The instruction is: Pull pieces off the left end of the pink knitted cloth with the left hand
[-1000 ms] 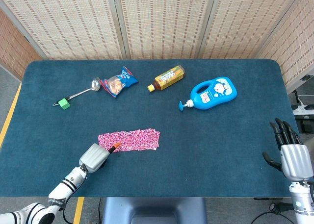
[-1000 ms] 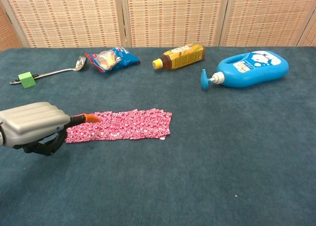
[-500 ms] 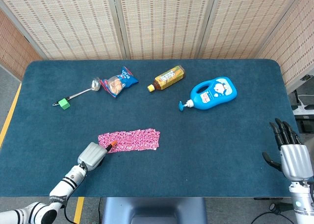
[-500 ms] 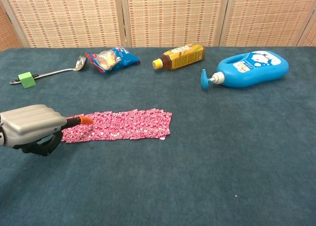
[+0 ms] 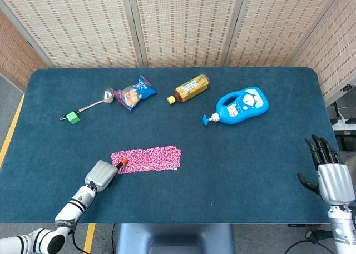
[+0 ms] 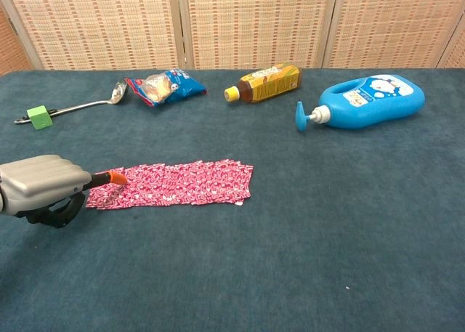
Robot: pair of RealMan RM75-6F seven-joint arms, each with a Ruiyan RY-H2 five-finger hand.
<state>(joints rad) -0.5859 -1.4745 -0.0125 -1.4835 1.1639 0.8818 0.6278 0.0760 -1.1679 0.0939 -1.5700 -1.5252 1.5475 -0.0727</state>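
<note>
The pink knitted cloth [image 5: 149, 158] [image 6: 178, 184] lies flat as a long strip on the blue table [image 5: 233, 170], left of centre. My left hand [image 5: 101, 174] [image 6: 42, 187] is at the cloth's left end, its fingers curled under the grey back. One orange-tipped finger [image 6: 116, 176] sticks out and rests on the cloth's left edge. No piece of cloth shows in the hand. My right hand [image 5: 329, 173] hangs at the table's right front corner with its fingers apart and holds nothing; only the head view shows it.
Along the far side lie a spoon [image 5: 92, 104] with a green block [image 5: 72, 118], a blue snack bag [image 5: 133, 93], a yellow drink bottle [image 5: 189, 88] and a blue pump bottle [image 5: 239, 105]. Wicker screens stand behind the table.
My left hand has slid left, so more of the cloth's left end shows. The cloth has stayed where it was. The right hand has not moved.
</note>
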